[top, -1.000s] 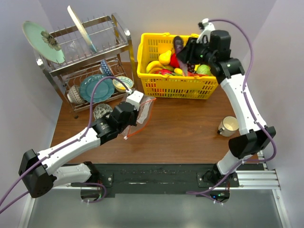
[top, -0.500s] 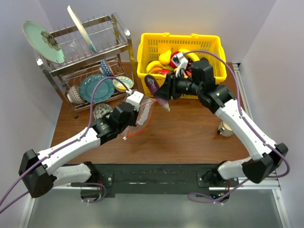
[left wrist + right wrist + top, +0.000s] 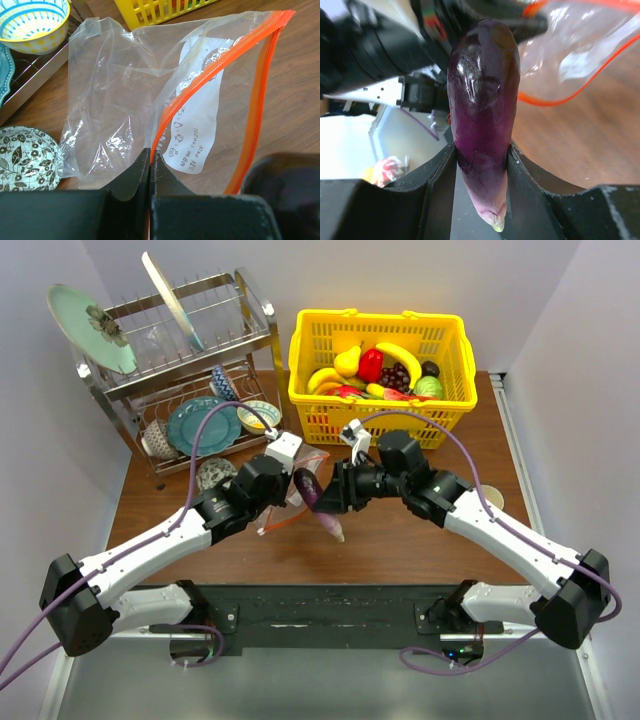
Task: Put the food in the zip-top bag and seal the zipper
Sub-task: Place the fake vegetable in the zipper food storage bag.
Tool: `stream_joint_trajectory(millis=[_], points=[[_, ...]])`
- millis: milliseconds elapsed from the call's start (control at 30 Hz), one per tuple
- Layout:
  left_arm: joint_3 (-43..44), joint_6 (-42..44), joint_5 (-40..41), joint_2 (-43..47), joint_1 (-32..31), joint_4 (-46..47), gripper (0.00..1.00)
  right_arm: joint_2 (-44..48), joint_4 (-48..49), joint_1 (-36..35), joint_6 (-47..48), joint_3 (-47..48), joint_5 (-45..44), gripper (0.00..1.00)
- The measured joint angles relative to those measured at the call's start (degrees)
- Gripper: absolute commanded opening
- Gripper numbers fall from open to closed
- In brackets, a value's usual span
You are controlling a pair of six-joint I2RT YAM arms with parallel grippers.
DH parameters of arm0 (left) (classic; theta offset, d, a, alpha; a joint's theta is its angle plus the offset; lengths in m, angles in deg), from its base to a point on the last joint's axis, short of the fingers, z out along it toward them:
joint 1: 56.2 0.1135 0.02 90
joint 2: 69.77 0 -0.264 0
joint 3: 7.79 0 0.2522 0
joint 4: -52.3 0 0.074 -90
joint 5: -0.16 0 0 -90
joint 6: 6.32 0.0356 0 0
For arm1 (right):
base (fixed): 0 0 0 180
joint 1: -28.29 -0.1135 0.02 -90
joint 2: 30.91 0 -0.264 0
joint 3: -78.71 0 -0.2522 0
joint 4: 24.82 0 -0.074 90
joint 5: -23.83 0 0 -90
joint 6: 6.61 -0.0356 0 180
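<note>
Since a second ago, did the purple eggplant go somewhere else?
Yes. In the right gripper, the eggplant came away from the yellow basket, down and left in the top view, to beside the zip-top bag.

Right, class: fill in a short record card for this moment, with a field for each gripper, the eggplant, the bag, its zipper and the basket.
left gripper: shut, pinching the zip-top bag at its mouth edge
right gripper: shut on the eggplant
eggplant position: outside the bag, close to its mouth
zipper: unsealed, mouth gaping
bag contents: no food visible inside
basket: yellow, at the far side of the table, holding other fruit and vegetables
</note>
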Motion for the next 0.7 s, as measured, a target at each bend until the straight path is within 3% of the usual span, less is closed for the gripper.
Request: stream_joint_trajectory(millis=[267,467,700], points=[[0.44,-0.46,0.04,0.02,0.33,0.15,0.0,0.17,3.96,-0.22,-5.55,-5.75,-0.24,0.09],[0.11,-0.42,-1.97,1.31,0.61,1.81,0.0,-4.61,11.52,-0.22,-13.9,-6.97,-0.66,0.1],[-2.23,-0.39,-5.44,5.64,0.66,5.77,0.0,-8.48,18.36,-0.22,-23.34,-8.92,-6.1,0.08]])
